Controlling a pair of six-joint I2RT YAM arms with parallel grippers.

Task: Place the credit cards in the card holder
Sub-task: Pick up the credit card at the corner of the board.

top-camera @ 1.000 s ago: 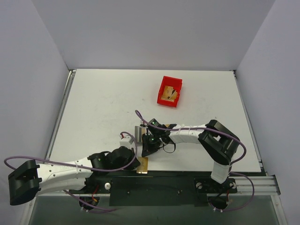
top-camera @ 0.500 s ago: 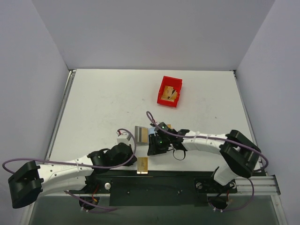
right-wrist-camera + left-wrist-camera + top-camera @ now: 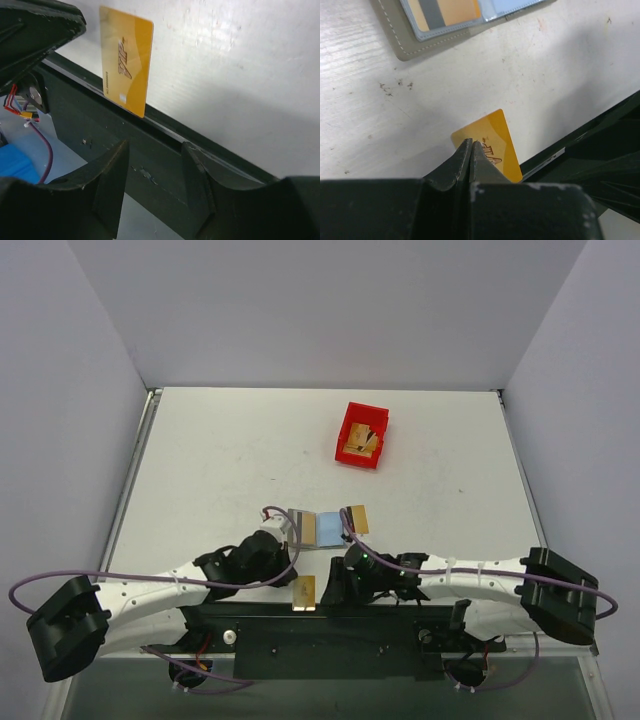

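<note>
- Left jaws clenched, tips at the edge of 1 gold card (image 3: pixel 495 145) overhanging the bench's (image 3: pixel 220 460) near edge.
- Right jaws released, empty, beside it.
- Card holder (image 3: pixel 328 530) lies open beyond, 1 striped card (image 3: pixel 302 528) inside, another card (image 3: pixel 357 519) at its right.

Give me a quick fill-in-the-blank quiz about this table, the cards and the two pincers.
The left pincer is ___. The right pincer is ___. The open card holder holds one gold ___ in a pocket. The bin is coloured ___.
Missing words: shut, open, card, red.
</note>
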